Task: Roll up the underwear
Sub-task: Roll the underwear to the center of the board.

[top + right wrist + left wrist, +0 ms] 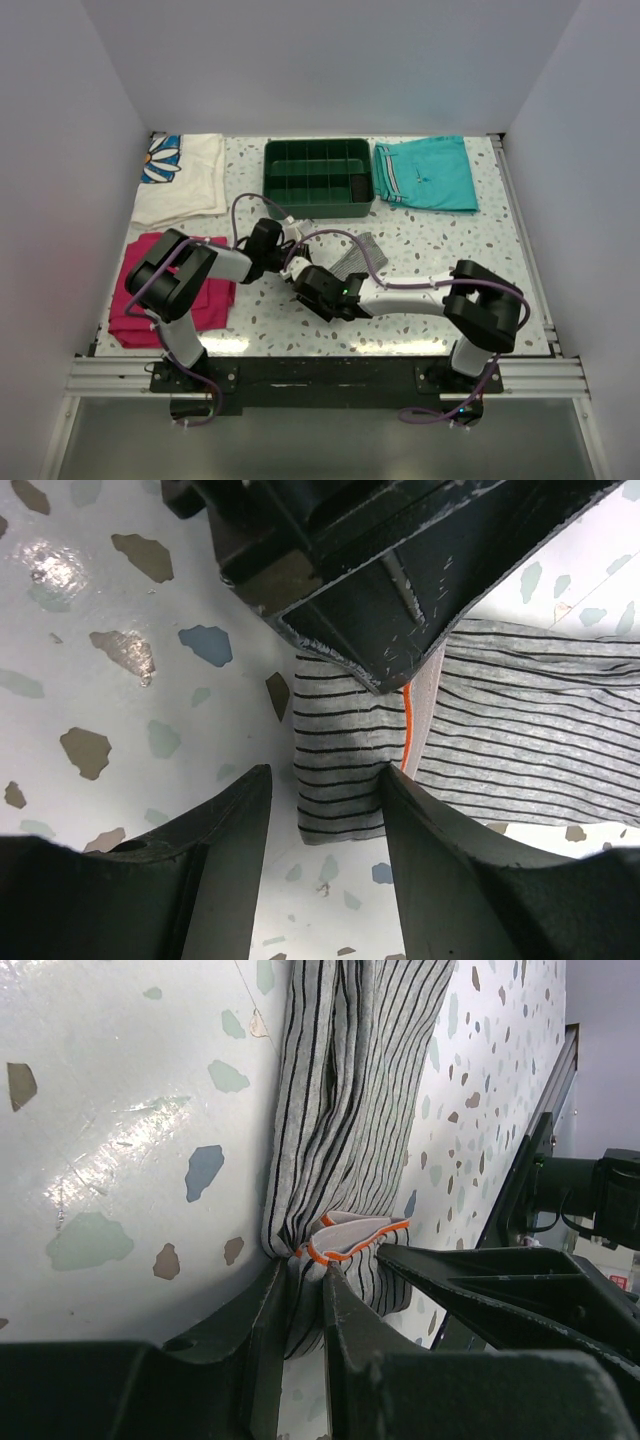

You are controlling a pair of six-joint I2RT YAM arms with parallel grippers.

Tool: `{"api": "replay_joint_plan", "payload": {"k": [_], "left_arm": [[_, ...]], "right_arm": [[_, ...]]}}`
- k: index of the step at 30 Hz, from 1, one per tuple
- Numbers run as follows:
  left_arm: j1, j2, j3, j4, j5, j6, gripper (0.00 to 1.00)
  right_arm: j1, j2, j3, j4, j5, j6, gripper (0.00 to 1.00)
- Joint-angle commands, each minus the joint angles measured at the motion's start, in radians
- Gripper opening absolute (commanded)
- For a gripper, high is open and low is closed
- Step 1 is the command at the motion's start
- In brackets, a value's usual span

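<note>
The underwear [358, 256], grey cloth with fine dark stripes and orange edge trim, lies stretched on the speckled table mid-view. My left gripper [300, 1282] is shut on a bunched end of the underwear [340, 1110], the orange trim puckered just above its fingertips. From above, my left gripper [296, 250] and right gripper [308, 272] meet at the garment's left end. My right gripper [325, 800] stands open, its jaws on either side of the flat striped end of the underwear [530, 730]. The left gripper's dark fingers [380, 610] hang right above it.
A green divided tray [318, 146] stands at the back centre, teal shorts [428, 172] to its right. A white towel with a flower print [185, 178] lies at back left, a magenta cloth [215, 300] under the left arm. A metal rail [540, 1150] edges the table.
</note>
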Motion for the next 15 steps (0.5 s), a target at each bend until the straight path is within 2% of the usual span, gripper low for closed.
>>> {"api": "replay_joint_plan", "payload": {"k": [1,6,11,15], "left_arm": [[-0.004,0.041,-0.002,-0.096,-0.087,0.038,0.12],[-0.004,0.044,0.002,-0.100,-0.082,0.039,0.12],[-0.004,0.041,0.019,-0.124,-0.088,0.050,0.13],[-0.001,0.030,0.036,-0.149,-0.101,0.055,0.17]], "right_arm": [[0.004,0.023,-0.027,0.026,0.039,0.020,0.51],[0.005,0.055,-0.056,0.036,0.051,0.057,0.49],[0.007,0.063,-0.064,0.039,0.047,0.075,0.37],[0.007,0.049,-0.073,0.049,0.034,0.080,0.32]]}}
